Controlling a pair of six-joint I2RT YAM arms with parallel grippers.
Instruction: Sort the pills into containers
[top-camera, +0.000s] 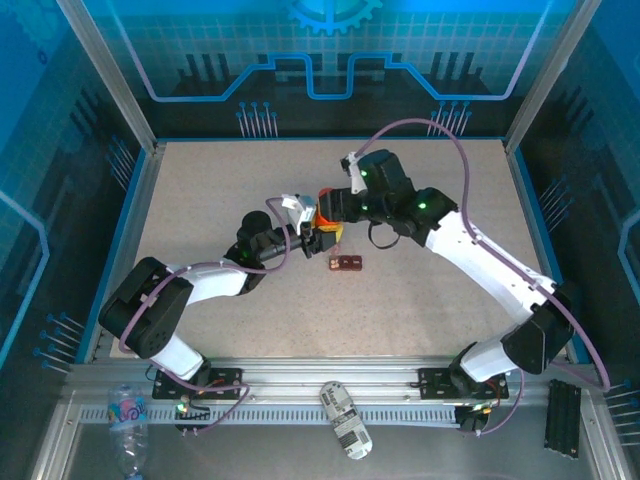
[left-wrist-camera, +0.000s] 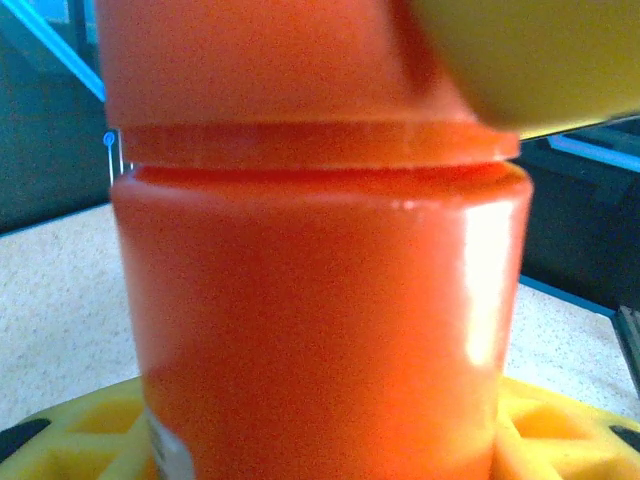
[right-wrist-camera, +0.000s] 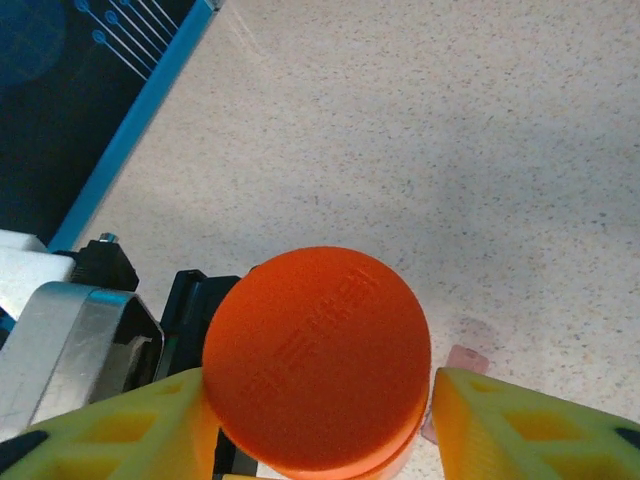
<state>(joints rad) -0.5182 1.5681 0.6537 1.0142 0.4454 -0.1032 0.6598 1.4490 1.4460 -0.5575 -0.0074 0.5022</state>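
**A:** What lies nearest, from above?

**B:** Along the front rail, off the desk (top-camera: 200, 200): a clear plastic bottle (top-camera: 130, 412) at 7 o'clock, a white labelled canister (top-camera: 345, 421) at 6 and a black strip (top-camera: 562, 417) at 5.

**A:** And on the desk itself?

**B:** The container comes first. It is a flat maroon box near the middle, lying at about 5 o'clock from the orange bottle (top-camera: 324, 226) and close to it but apart. The overhead camera is the one that places it. I can't tell what the cells hold.

**A:** Who has the bottle?

**B:** The left arm. The left end effector (top-camera: 316, 234) comes in from 8 o'clock and the right end effector (top-camera: 329, 208) from 2 o'clock.

**A:** How do the grips look up close?

**B:** The left wrist camera looks at the bottle side-on. It stands upright, with the yellow left fingers (left-wrist-camera: 70, 440) closed against its lower body at 7 and 5 o'clock. A sliver of label shows low down, and one blurred yellow right finger overlaps the cap (left-wrist-camera: 260, 60) at 1 o'clock.

**A:** And from the right wrist?

**B:** That camera looks straight down on the cap's round embossed top. The yellow right fingers (right-wrist-camera: 520, 430) are opening around its rim at 8 and 4 o'clock. The left arm's metal and black parts sit at 9 o'clock, with bare speckled desk beyond at 12.
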